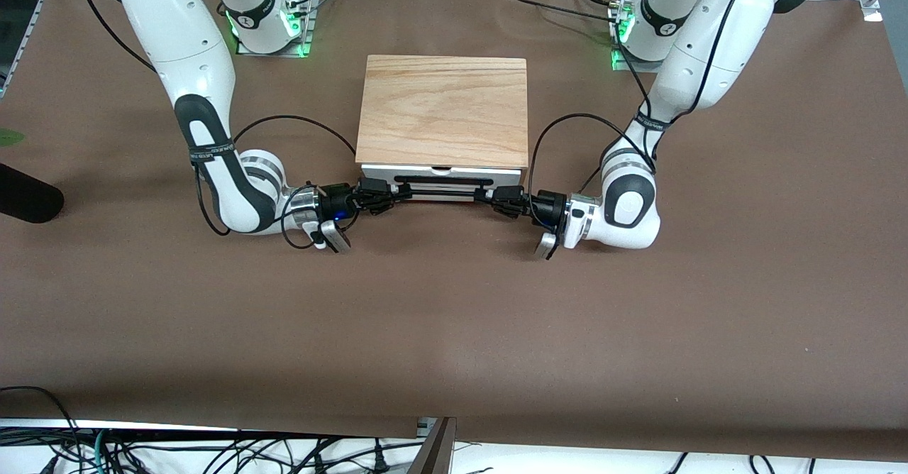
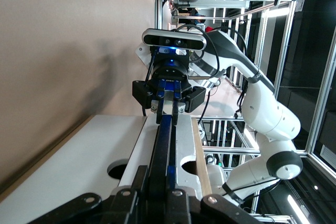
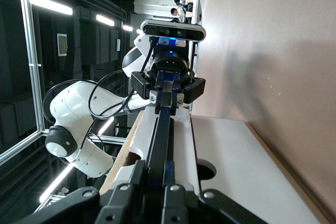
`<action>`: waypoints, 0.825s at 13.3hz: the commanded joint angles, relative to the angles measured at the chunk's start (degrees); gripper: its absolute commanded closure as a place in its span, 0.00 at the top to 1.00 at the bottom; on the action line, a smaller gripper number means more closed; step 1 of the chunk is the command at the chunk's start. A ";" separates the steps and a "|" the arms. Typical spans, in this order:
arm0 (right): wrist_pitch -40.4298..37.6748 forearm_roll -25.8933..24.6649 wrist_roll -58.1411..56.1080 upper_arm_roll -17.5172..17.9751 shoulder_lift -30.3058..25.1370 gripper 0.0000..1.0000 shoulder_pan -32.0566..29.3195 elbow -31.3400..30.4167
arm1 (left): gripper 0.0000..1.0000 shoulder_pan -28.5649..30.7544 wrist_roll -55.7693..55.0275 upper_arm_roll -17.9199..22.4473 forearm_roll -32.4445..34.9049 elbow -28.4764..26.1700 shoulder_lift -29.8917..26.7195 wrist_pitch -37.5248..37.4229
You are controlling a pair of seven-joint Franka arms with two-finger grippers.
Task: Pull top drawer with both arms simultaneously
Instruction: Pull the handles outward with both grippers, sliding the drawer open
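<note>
The top drawer (image 1: 376, 172) shows its white front just under the cabinet's wooden top. Its long black bar handle (image 1: 443, 191) runs along the front. My right gripper (image 1: 401, 192) is shut on the handle's end toward the right arm's side, and my left gripper (image 1: 489, 194) is shut on the other end. In the left wrist view the left gripper (image 2: 157, 169) clamps the bar (image 2: 165, 140), with the right gripper (image 2: 168, 103) farther along it. In the right wrist view the right gripper (image 3: 154, 163) clamps the bar (image 3: 160, 129), facing the left gripper (image 3: 168, 90).
The pale wood-grain cabinet top (image 1: 443, 108) stands mid-table between the two arm bases. A brown cover (image 1: 454, 332) spreads over the table. A black rounded object (image 1: 25, 194) pokes in at the right arm's end. Cables loop beside both wrists.
</note>
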 commanded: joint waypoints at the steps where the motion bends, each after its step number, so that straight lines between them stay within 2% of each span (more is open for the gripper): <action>1: 1.26 1.26 2.06 0.28 2.76 0.05 -0.36 5.57 | 0.00 -1.01 -5.09 -0.25 -1.09 7.65 3.60 -0.16; 6: 3.28 2.67 8.31 0.19 6.27 0.05 -0.80 14.26 | 0.00 -1.27 -11.07 -0.17 -0.91 14.59 7.12 0.19; 11: 5.75 2.49 12.70 0.28 10.31 0.05 -1.94 22.18 | 0.00 -0.92 -12.65 0.45 -0.74 17.94 8.26 0.19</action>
